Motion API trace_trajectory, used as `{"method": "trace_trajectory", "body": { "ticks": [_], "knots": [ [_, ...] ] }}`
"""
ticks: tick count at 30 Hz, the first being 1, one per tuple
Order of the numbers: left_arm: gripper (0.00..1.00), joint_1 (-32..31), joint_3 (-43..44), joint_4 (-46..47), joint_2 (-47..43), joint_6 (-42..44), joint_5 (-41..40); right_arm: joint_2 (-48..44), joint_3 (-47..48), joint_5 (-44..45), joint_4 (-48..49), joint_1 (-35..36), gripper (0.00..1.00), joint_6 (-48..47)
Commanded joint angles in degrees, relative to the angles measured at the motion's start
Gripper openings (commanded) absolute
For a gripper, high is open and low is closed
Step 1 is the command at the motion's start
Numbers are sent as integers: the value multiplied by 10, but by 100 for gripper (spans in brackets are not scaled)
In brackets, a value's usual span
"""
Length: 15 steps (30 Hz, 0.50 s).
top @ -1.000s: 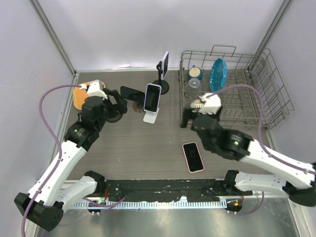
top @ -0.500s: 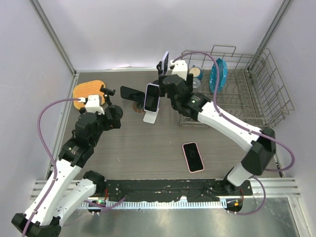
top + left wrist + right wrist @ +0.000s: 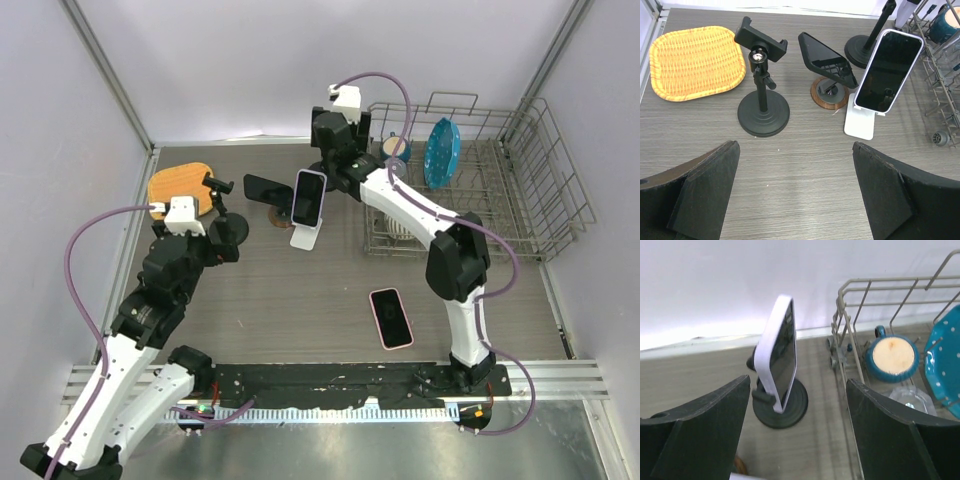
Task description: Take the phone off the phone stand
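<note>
A lavender-edged phone [image 3: 777, 352] stands upright in a black pole stand with a round base [image 3: 790, 407] at the back of the table. My right gripper [image 3: 797, 440] [image 3: 333, 158] hovers just above and in front of it, jaws wide open and empty, touching nothing. In the top view the gripper hides most of that phone. A white phone [image 3: 308, 197] [image 3: 888, 70] leans on a white stand [image 3: 860, 122]. A black phone [image 3: 265, 188] [image 3: 826, 59] rests on a round wooden stand. My left gripper [image 3: 795, 200] [image 3: 205, 252] is open and empty, short of these stands.
An empty black clamp stand [image 3: 762, 95] [image 3: 222, 205] is in front of my left gripper. A wicker tray [image 3: 695, 60] lies at back left. A wire dish rack [image 3: 480, 190] [image 3: 875, 280] holds a blue mug [image 3: 892, 357] and teal plate [image 3: 441, 150]. A pink phone [image 3: 391, 317] lies flat.
My right arm swung from the table's middle to the back, now over the lavender phone's stand. My left arm pulled back toward the near side, away from the stands.
</note>
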Motion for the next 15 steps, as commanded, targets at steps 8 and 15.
{"method": "trace_trajectory", "body": {
  "ticks": [8, 15],
  "knots": [
    [100, -17, -2, 18, -6, 16, -12, 126, 174, 54, 65, -15, 77, -44],
    [100, -21, -2, 20, -11, 16, -7, 133, 180, 68, 65, -16, 58, -54]
  ]
}}
